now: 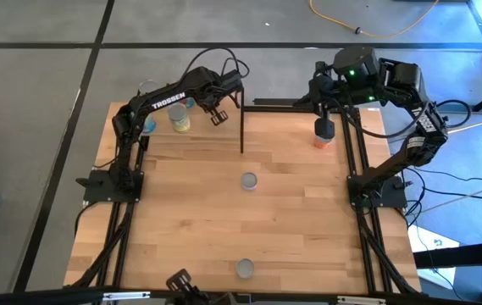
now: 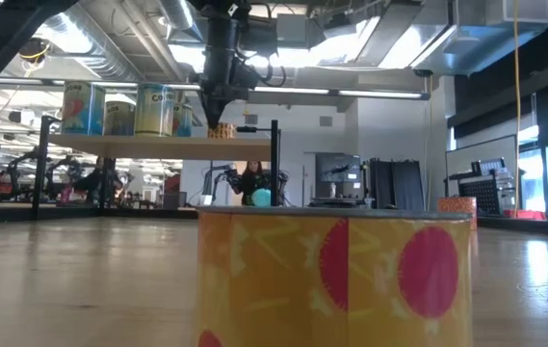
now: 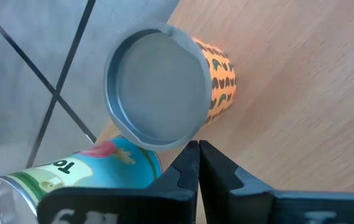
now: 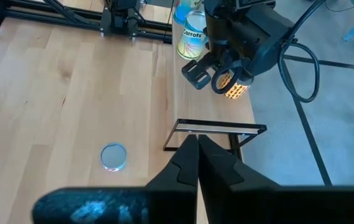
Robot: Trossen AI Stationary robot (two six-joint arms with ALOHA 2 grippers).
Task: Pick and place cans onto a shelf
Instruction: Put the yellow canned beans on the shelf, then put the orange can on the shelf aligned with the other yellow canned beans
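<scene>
The left end effector (image 1: 218,113) hung over the shelf (image 1: 224,106) at about eleven o'clock on the bench (image 1: 190,212), its fingers (image 3: 189,165) clenched together on nothing. Just beneath it an orange-patterned can (image 3: 217,87) stood upright on the shelf board, its silver lid facing the left wrist camera. Beside that can stood a blue can (image 3: 111,165) with a pink and green label. Seen from table height, three more cans (image 2: 124,109) stood in a row on the shelf, at nine o'clock from the left end effector.

The right end effector (image 1: 324,114) sat at about one o'clock on the bench, above an orange can (image 1: 323,135) near the right black frame. Its fingers (image 4: 192,155) were pressed shut with nothing between them.

A silver-topped can (image 1: 249,180) stood alone near the middle of the bench. Another can (image 1: 245,268) stood at six o'clock, close to the near edge; the low camera showed its yellow label with red discs (image 2: 336,280) filling the foreground. A thin black upright post (image 1: 241,127) rose at the shelf's end.
</scene>
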